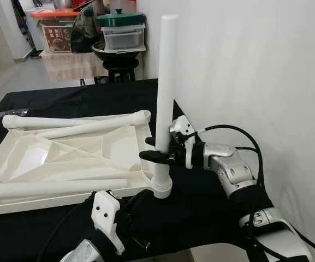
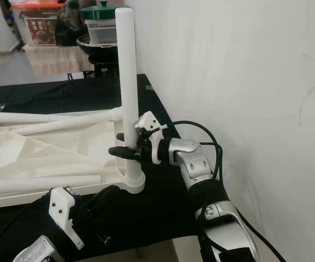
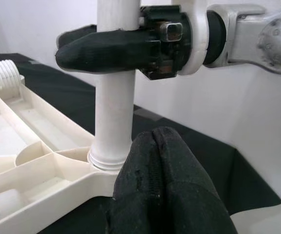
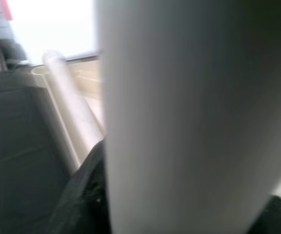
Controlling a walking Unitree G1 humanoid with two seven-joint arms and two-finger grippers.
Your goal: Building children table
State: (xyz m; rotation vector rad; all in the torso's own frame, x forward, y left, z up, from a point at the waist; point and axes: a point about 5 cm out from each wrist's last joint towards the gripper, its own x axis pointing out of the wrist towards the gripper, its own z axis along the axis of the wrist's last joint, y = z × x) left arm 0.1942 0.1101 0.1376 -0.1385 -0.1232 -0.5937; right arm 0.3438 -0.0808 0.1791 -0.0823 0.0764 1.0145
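Left gripper [image 1: 138, 240], nearest the head camera: low at the front edge of the black-covered table [image 1: 64, 98], just below the corner socket [image 1: 161, 188]. Its black fingers [image 3: 164, 185] are pressed together on nothing, tips close under the socket's collar.

Upright leg [image 1: 165, 82]: white tube, long axis vertical, foot seated in the corner socket. From the left gripper it rises straight above and slightly beyond.

Right gripper [image 1: 160, 156]: reaches in level from the wall side and pinches the upright leg a little above the socket, one finger on each side of the tube. It is the arm in charge of the leg; the left is near but only waiting.

Tabletop [image 1: 64, 158]: white moulded panel, lying underside up, stretching away from the socket toward the table's far side.

Spare legs [image 1: 75, 121]: lying flat across the tabletop, long axes roughly horizontal; one has a threaded end [image 3: 4, 75] showing.

Room: a white wall [image 1: 266, 65] stands just beside the socket on the right arm's side, so the elbow has little room there. The table's front edge is a short way from the socket. Above the leg the air is open.

Judgement: the leg looks seated but perhaps not fully turned home; any twisting goes about its vertical axis.
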